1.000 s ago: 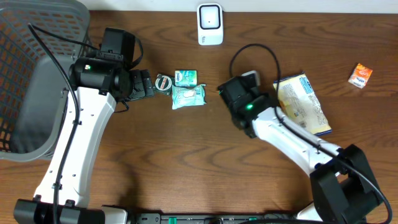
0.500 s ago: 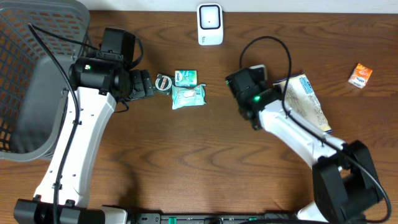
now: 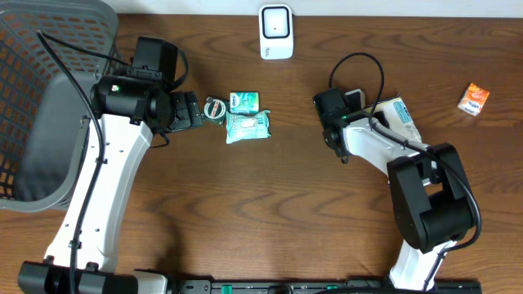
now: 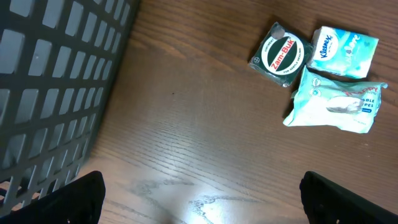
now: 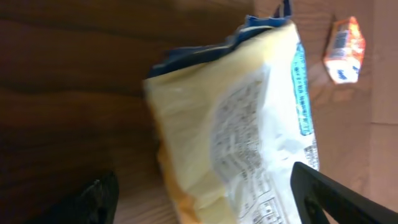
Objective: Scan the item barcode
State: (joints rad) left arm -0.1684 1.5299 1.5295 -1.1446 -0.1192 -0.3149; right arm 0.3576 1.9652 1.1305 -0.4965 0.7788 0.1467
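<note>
**A:** Start at the left. What does the overhead view give that the wrist cameras don't?

**B:** More of the grey basket (image 3: 37, 90) at the left end of the table (image 3: 245, 212). The left wrist view catches only its mesh wall. Overhead also shows the white scanner (image 3: 276, 32) at the far edge, which neither wrist camera sees.

**A:** And the left gripper (image 4: 199, 202)?

**B:** Its jaws are spread wide, with one finger in each bottom corner of its own view and bare wood between them. It holds nothing.

**A:** What lies ahead of it?

**B:** The wrist view lets you read the labels. There is a Zam-Buk tin (image 4: 281, 55), then a Kleenex pack (image 4: 345, 51), with a wipes pack (image 4: 336, 106) just beside both.

**A:** How does that arm stand?

**B:** It rises from the near edge, bends beside the basket, and its wrist is turned right toward the tin.

**A:** What about the right side?

**B:** The right gripper (image 5: 214, 199) is also spread wide. The yellow bag (image 5: 249, 124) lies on the table between and beyond its fingers, printed panel up. I can't make out a barcode.

**A:** And its pose?

**B:** It is folded back from the near right corner, with the wrist pointing right at the bag. An orange packet (image 3: 474, 99) lies well apart, farther right.
</note>
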